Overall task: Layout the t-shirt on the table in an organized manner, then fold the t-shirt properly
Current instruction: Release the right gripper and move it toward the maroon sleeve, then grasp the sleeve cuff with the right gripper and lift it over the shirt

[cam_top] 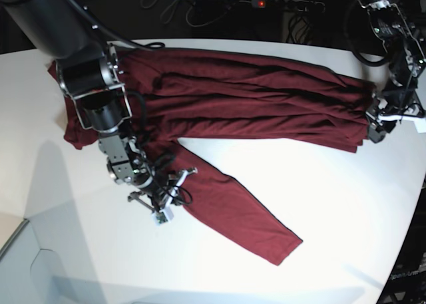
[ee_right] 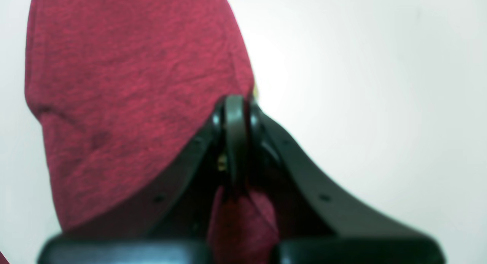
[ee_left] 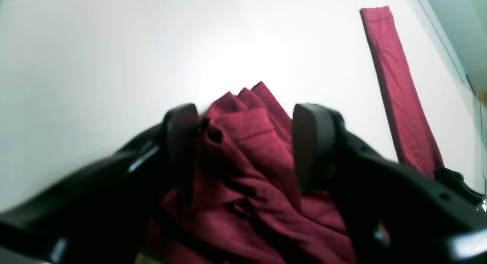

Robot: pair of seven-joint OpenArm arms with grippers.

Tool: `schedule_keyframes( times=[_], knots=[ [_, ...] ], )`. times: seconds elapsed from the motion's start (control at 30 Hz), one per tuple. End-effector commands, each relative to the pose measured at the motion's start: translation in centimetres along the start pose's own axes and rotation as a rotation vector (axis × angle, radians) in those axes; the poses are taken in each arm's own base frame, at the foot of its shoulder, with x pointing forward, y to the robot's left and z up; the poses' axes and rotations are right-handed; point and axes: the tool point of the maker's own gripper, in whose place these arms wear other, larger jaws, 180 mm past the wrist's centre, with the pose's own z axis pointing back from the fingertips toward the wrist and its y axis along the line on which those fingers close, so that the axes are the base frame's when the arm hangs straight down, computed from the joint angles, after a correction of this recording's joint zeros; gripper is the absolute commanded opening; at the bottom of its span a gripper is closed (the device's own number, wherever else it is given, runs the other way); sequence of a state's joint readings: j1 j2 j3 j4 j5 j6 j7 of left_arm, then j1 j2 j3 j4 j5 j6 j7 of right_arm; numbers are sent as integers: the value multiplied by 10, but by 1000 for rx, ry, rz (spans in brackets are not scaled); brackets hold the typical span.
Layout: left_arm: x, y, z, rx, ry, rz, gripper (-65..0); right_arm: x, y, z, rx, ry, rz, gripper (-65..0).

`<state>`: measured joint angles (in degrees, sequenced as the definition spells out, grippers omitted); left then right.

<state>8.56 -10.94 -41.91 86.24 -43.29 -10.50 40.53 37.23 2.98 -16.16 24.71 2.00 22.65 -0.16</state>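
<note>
We see the t-shirt stretched in long folds along the far edge of the table, running from near the far left corner across to the right edge, with one long strip of it branching off diagonally toward the middle of the near side and lying flat on the white surface. In the base view the right gripper sits low at the near left end of that strip, just where it leaves the bunched body of the shirt. Its wrist camera shows the black fingers pressed together into a single narrow edge, with a tuck of maroon cloth pinched between them lower down and a broad rounded lobe of the shirt spread on the table beyond. We read those jaws as clenched on the fabric. The left gripper is at the right end of the shirt, near the table's right edge. From its wrist camera we see the two dark pads standing well apart with a thick, layered bundle of the shirt filling the gap between them, so the jaws are part open over that bunched end. Past them the same view shows the long strip lying on the table toward the edge.
</note>
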Motion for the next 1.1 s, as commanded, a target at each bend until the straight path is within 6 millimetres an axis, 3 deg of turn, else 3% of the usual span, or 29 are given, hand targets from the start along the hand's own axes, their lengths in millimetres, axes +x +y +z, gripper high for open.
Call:
schedule_keyframes(
  times=[0.0,0.27,0.57,0.77,0.97,1.07],
  knots=[
    [16,-6,0,-21,-40,-16,-271,10,0,-1,7,1,12,-650],
    [19,-7,0,-23,-47,-14,-271,45,25,9,41,-114,67,-650],
    [20,-8,-1,-26,-49,-16,-271,69,65,48,70,-214,140,-650],
    [21,-8,0,-25,-50,-17,-271,83,92,86,79,-285,177,-650],
    [21,-8,0,-29,-51,-12,-271,80,122,128,98,-333,180,-650],
    [22,-10,0,-31,-55,-14,-271,70,148,142,145,-340,187,-650]
  ],
)
